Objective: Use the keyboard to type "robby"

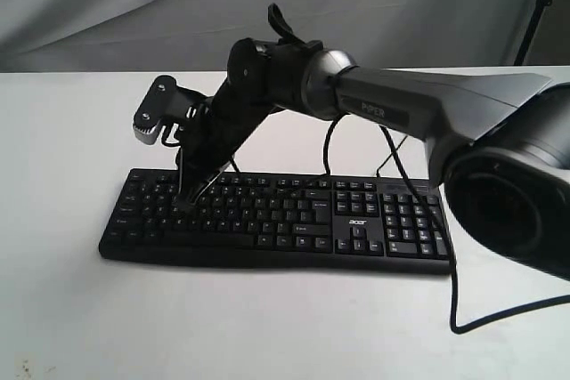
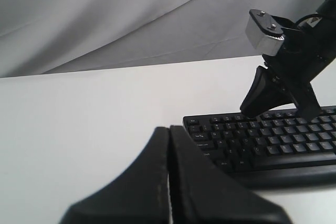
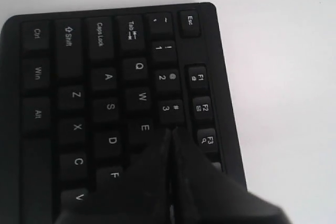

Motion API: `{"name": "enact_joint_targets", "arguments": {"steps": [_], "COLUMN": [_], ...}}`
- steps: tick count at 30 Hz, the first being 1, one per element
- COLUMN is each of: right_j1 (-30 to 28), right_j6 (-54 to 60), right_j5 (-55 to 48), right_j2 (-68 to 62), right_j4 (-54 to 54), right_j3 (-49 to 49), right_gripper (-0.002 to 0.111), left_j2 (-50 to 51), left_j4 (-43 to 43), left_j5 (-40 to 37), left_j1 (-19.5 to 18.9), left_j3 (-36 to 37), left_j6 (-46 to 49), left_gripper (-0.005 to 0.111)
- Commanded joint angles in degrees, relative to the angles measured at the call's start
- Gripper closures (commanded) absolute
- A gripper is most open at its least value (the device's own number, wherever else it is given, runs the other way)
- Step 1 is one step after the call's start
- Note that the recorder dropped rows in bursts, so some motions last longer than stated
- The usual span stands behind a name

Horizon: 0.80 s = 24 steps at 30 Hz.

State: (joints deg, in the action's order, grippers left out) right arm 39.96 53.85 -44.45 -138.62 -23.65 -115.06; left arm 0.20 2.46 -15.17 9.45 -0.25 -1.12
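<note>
One keyboard [image 1: 276, 220] lies across the middle of the white counter [image 1: 62, 309], its number pad toward 3 o'clock in the exterior view. The right end effector [image 1: 187, 200] is pinched together and holds nothing, tips down toward 9 o'clock by the E and 3 keys. The left end effector [image 2: 169, 132], likewise closed and empty, hangs above bare counter.

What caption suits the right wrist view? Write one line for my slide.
Right pincer, shut, poised over the black keyboard beside the E key and 3 key.
</note>
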Motion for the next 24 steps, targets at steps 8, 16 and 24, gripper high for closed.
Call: {"name": "enact_joint_targets", "arguments": {"steps": [8, 16, 24], "right_j1": [-0.13, -0.13, -0.13], "right_j6": [0.28, 0.73, -0.22], "right_j5": [-0.91, -1.62, -3.7], "right_j2": [0.24, 0.24, 0.24], "right_j4": [0.14, -0.04, -0.04], "right_j3": [-0.43, -1.87, -2.71], "right_gripper": [0.108, 0.108, 0.108], "left_j2": [-0.2, -0.2, -0.2], "left_j4": [0.27, 0.27, 0.27], "left_j5": [0.31, 0.31, 0.31], "left_j1": [0.36, 0.36, 0.36], "left_j3": [0.25, 0.25, 0.25], "left_j6": [-0.16, -0.16, -0.16], "left_gripper": [0.107, 0.107, 0.107]}}
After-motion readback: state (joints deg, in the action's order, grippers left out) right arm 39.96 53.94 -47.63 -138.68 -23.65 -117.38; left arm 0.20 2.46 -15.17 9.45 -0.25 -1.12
